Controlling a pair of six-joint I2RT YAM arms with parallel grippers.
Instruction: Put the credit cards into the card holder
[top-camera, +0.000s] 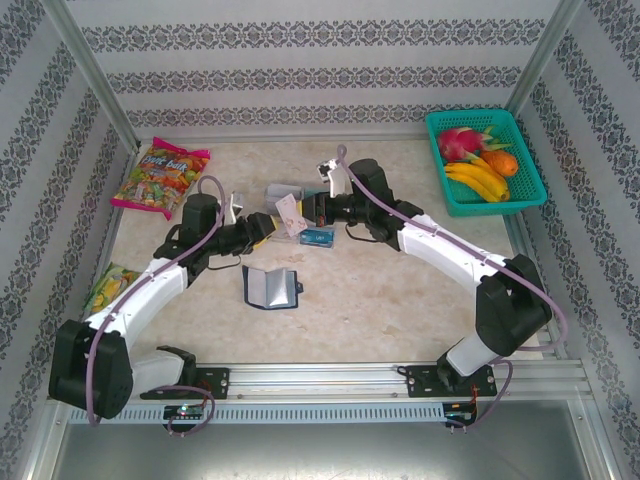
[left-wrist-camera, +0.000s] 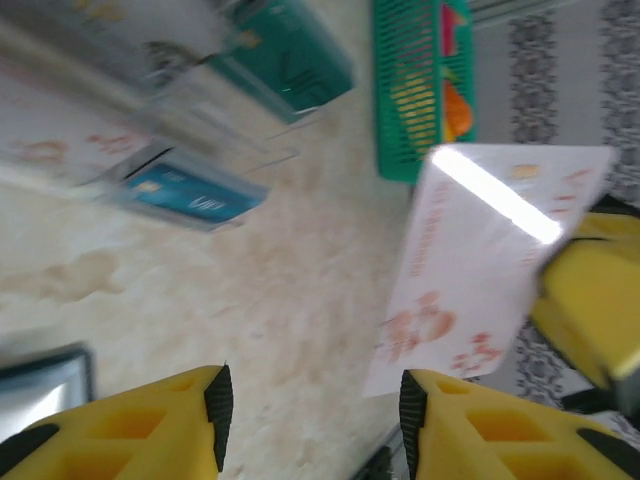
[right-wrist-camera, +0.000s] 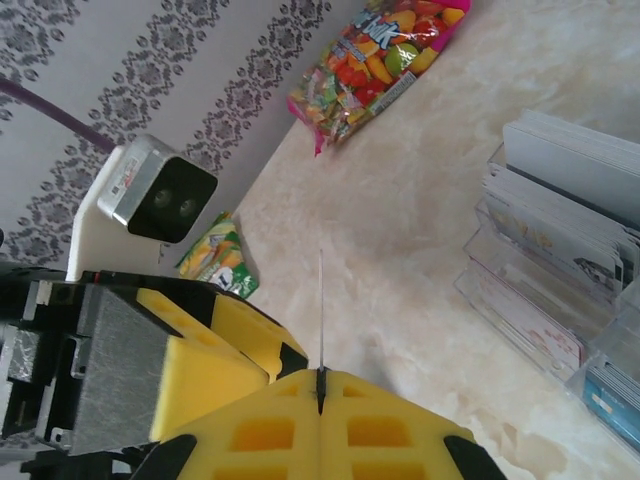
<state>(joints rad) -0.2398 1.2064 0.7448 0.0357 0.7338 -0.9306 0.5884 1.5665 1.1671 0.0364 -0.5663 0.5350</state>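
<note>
R end effector (right-wrist-camera: 320, 376) pinches white credit card (left-wrist-camera: 480, 270) by one edge over mid-surface, prob. so the spread L end effector (left-wrist-camera: 310, 392) can regrip it; card holder (top-camera: 270, 288) lies open twd near edge, ready for loading.

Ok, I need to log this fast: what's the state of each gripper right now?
Left gripper: open, gripping nothing.
Right gripper: shut on the thin white plastic card with red print.
</note>
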